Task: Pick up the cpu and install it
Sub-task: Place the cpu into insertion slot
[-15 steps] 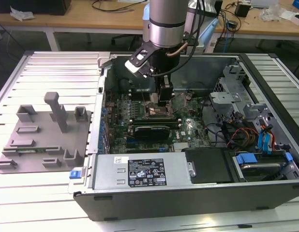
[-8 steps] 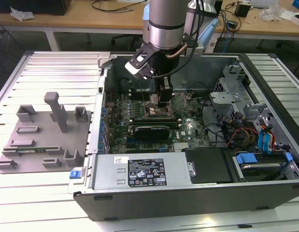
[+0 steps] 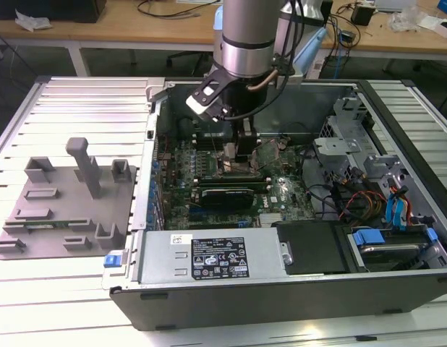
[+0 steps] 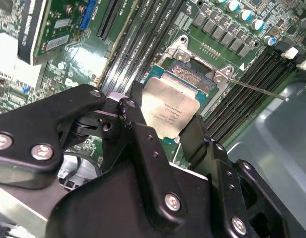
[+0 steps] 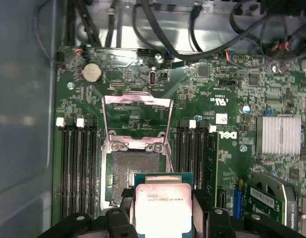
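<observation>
Nearest us in the second wrist view, the black two-fingered hand (image 4: 163, 121) is clamped on the flat, square, silver-topped cpu (image 4: 172, 106), a finger on each opposite edge. So the pick-up is done, we judge, and seating is left. Its metal top faces up. It is near enough square that no long axis stands out, and in the first wrist view its edges run parallel to the dark open socket (image 5: 135, 176) just beyond. It overlaps the socket's near edge; whether it touches, we cannot tell. Farther off, the hinged silver retention frame (image 5: 138, 116) stands raised. In the exterior view this all sits at upper centre, inside the open grey computer case (image 3: 209, 303).
</observation>
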### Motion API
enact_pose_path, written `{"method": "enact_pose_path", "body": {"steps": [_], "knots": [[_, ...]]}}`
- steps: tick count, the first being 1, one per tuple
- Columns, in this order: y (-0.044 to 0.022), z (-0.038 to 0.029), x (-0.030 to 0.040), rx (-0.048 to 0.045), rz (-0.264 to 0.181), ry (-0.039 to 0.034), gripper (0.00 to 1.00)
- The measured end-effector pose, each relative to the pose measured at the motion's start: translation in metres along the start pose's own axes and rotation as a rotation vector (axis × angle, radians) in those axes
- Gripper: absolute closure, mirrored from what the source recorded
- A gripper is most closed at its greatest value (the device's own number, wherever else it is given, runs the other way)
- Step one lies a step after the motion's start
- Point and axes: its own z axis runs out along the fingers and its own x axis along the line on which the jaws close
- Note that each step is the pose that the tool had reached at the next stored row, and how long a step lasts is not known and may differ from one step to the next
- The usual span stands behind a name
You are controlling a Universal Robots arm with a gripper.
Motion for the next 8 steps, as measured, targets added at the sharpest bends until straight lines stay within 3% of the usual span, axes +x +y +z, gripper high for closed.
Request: {"method": "enact_pose_path", "body": {"steps": [2, 8], "knots": [[-0.0001, 0.0044, 0.0023, 0.0002, 0.005, 0.0032, 0.45], [0.001, 0.0087, 0.0074, 0.0002, 0.004, 0.0046, 0.45]]}}
